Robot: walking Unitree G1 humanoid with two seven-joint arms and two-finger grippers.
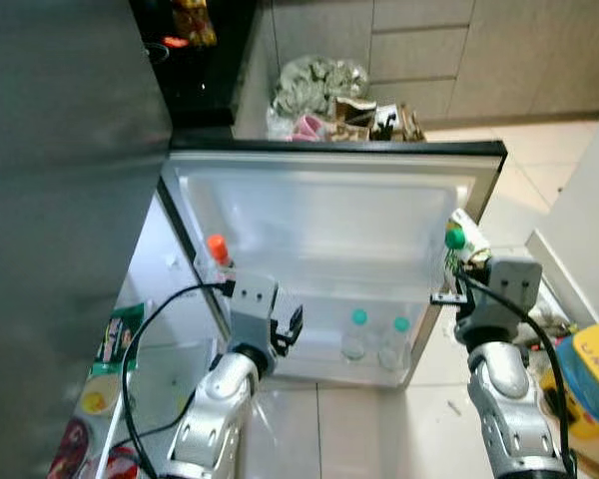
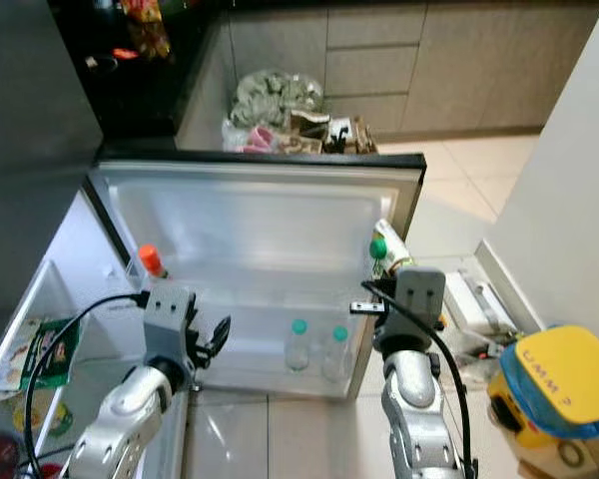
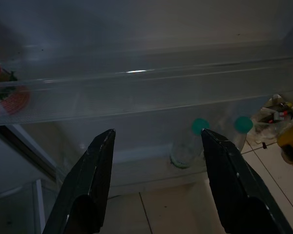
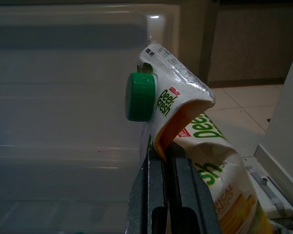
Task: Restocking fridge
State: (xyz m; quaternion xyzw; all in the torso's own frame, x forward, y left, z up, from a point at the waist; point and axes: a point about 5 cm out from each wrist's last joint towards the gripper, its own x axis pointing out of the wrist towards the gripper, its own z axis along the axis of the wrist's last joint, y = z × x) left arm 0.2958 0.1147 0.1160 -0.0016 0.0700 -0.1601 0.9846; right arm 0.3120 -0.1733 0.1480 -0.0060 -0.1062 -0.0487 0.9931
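Fridge door [image 1: 329, 190] is swung wide open, inner side facing the camera.

Right pincer [image 4: 167, 155]: fingers pressed together, pinching the crumpled top of a juice carton [image 4: 185, 114]. Carton is white with orange and green print, green screw cap [image 4: 140, 96] facing the door liner. From the head cameras the carton [image 1: 466, 239] sits at the door's outer edge, around upper-shelf height, held off the floor. Lower part of the carton hangs down beside the fingers, creased.

Left pincer [image 1: 289, 329]: fingers spread, holding nothing, in front of the lower door shelf. In the left wrist view the two black fingers [image 3: 88, 180] are below the clear shelf rail [image 3: 146, 92].

Lower door shelf [image 1: 379, 371] holds two clear bottles with teal caps, upright, side by side: one [image 1: 354, 337] nearer the left pincer, the other [image 1: 394, 344] just beside it toward the door's outer edge.

Upper door shelf, hinge end: a bottle with an orange cap [image 1: 218, 249], upright.

Fridge interior on the robot's left: a green packet [image 1: 120, 334] and round containers [image 1: 98, 394] on the shelves, labels too blurred to read.

Behind the door on the floor: a pile of bags and packaging [image 1: 329, 100] against the grey cabinets [image 1: 449, 50]. Yellow-and-blue item [image 1: 591, 371] on the floor at the robot's right.
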